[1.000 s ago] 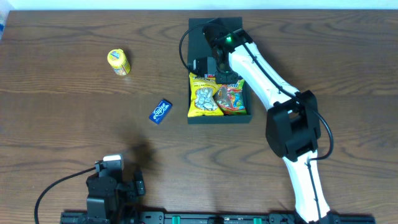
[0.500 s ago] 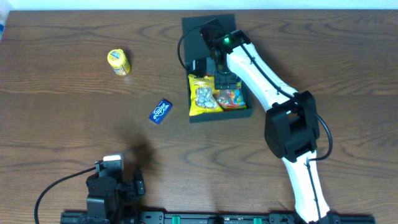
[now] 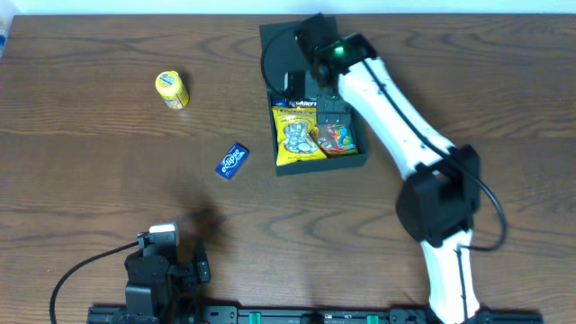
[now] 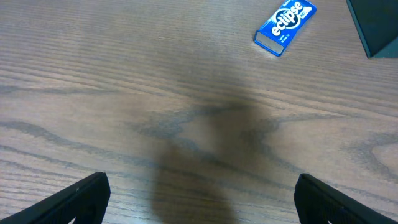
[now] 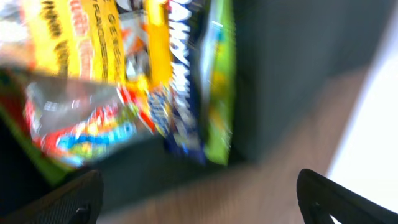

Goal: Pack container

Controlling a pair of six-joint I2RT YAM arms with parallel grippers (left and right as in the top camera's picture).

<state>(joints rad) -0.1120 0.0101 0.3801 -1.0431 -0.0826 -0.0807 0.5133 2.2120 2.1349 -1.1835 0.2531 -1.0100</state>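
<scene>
The container (image 3: 324, 165) is a dark square box at the table's far middle, its flap lid (image 3: 281, 45) lying open behind it. Inside lie a yellow packet (image 3: 293, 137), a red-orange packet (image 3: 336, 137) and a blue-and-green packet (image 3: 301, 104). My right gripper (image 3: 317, 90) hovers over the box's back part, open and holding nothing. The blurred right wrist view shows the open gripper (image 5: 199, 202), the blue-and-green packet (image 5: 199, 81) and the container's dark wall (image 5: 280, 68). My left gripper (image 4: 202, 199) stands open over bare table near the front edge.
A blue Eclipse gum pack (image 3: 232, 161) lies left of the container and shows in the left wrist view as the gum pack (image 4: 285, 26). A yellow tub (image 3: 171, 90) stands at the far left. The container's corner (image 4: 376, 25) sits at the left wrist view's top right.
My right gripper has opened wide over the container, and a blue-and-green packet now lies at the box's back. The container shifted and turned slightly. The left arm has not moved.
</scene>
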